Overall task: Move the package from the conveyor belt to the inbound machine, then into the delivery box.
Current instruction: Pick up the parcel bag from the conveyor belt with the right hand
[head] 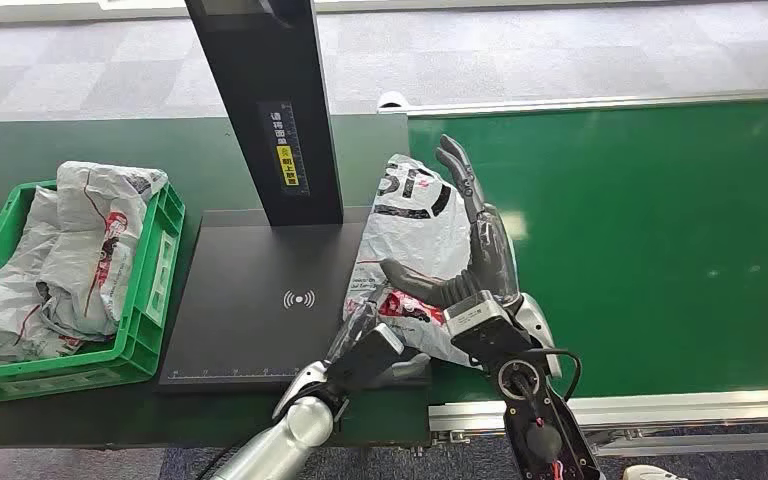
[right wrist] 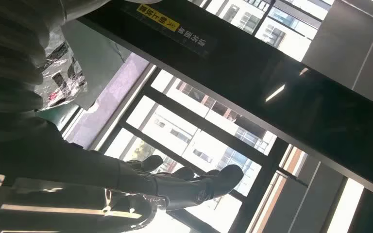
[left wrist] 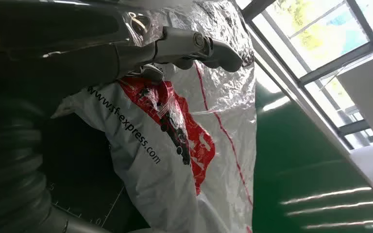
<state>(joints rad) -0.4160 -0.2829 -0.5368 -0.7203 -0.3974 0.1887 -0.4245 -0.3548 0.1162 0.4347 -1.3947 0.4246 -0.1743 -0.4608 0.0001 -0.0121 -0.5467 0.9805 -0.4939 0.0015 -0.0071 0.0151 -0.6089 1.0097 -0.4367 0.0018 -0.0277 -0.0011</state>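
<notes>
Green crate (head: 150, 300) holds apparently three packages (head: 80, 250).

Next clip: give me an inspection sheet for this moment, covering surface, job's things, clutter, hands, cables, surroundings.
Surface: green conveyor belt on the right, dark table on the left.
Job's things: white package lies across the belt edge and the black inbound machine; green delivery box at left already holds white bags.
Clutter: nothing seen.
Hands: left hand touches the package's near edge; right hand rests against its belt side, fingers extended; a firm grip cannot be told.
Cables: black cable loops at the right wrist.
Surroundings: grey carpet floor; windows in the left wrist view.
</notes>
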